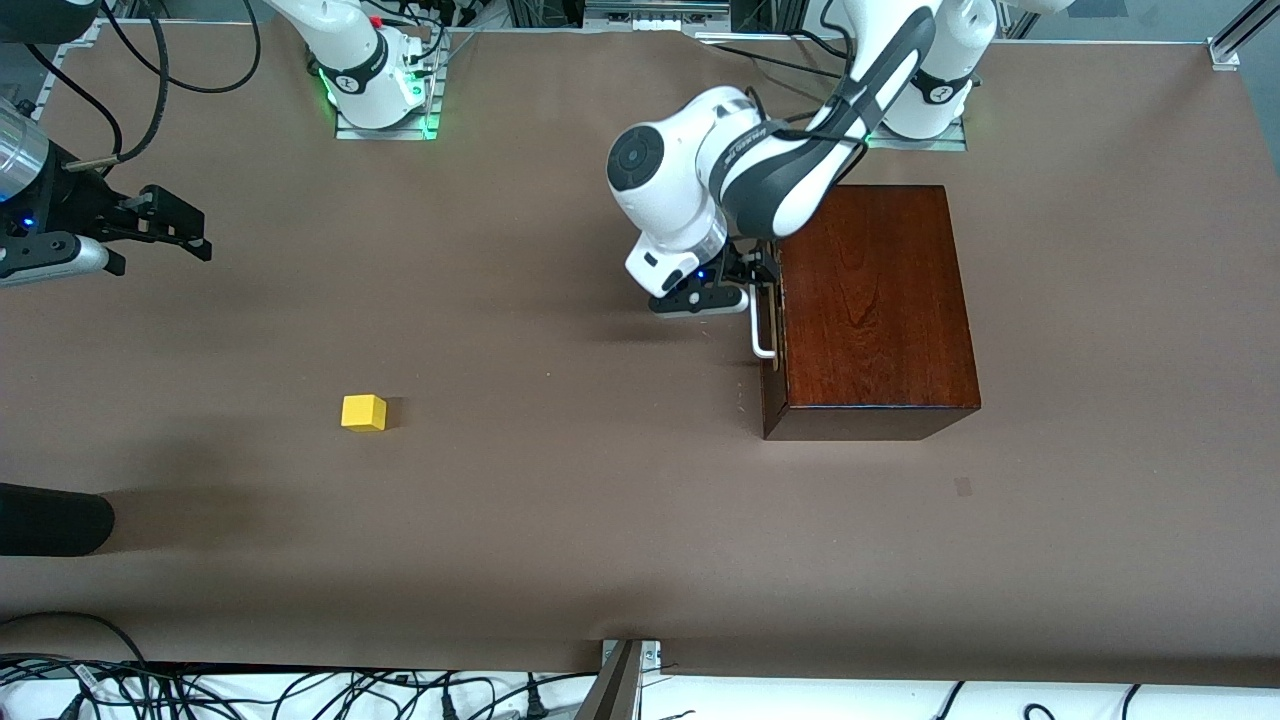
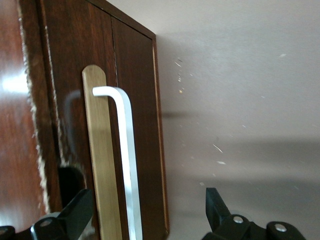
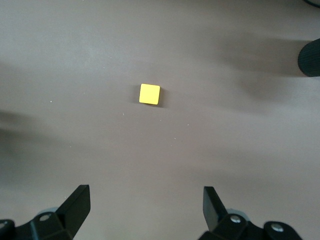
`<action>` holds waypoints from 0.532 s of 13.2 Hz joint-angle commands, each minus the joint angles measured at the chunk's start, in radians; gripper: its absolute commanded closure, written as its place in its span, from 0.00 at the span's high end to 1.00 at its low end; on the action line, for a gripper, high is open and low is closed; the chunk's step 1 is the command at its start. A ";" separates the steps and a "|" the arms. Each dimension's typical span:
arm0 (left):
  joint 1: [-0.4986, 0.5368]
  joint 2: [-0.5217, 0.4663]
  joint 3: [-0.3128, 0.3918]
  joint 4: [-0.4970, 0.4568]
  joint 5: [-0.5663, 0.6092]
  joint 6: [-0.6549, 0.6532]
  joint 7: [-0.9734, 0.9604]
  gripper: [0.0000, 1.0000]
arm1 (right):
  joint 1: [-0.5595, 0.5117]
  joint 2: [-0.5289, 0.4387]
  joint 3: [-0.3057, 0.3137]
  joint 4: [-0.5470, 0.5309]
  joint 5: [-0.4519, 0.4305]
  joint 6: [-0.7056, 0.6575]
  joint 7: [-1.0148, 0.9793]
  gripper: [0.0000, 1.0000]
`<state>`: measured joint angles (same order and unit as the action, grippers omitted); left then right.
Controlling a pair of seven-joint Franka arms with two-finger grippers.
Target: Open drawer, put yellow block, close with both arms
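One brown-covered table point(image 1: 560, 520)

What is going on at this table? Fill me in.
The left gripper is at the white handle of the closed drawer in the mahogany box, fingers open on either side of the bar. The right gripper hangs open over the table toward the right arm's end. The yellow block sits untouched on the brown table.

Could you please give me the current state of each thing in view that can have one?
Drawer: shut, flush with the box.
Handle: between the left gripper's open fingers, not yet clamped.
Yellow block: resting on the table, untouched.
Left gripper: open, at the handle.
Right gripper: open, waiting above the table near the block.
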<state>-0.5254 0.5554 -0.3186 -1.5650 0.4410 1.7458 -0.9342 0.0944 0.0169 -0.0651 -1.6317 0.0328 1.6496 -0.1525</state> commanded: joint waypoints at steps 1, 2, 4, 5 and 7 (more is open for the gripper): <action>-0.004 0.029 0.003 0.028 0.054 -0.005 -0.011 1.00 | -0.007 0.012 0.005 0.026 -0.004 -0.005 -0.010 1.00; -0.004 0.038 0.003 0.028 0.055 -0.005 -0.012 1.00 | -0.007 0.011 0.005 0.026 -0.005 -0.005 -0.010 1.00; -0.004 0.053 0.004 0.028 0.056 -0.003 -0.021 1.00 | -0.008 0.014 0.004 0.026 -0.010 -0.002 -0.010 1.00; -0.004 0.057 0.004 0.028 0.056 0.007 -0.031 1.00 | -0.010 0.018 0.004 0.026 -0.010 -0.001 -0.010 1.00; -0.004 0.066 0.007 0.028 0.056 0.020 -0.040 1.00 | -0.009 0.017 0.004 0.027 -0.008 -0.002 0.001 1.00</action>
<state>-0.5241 0.5964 -0.3146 -1.5645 0.4704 1.7607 -0.9519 0.0942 0.0198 -0.0658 -1.6317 0.0327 1.6510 -0.1525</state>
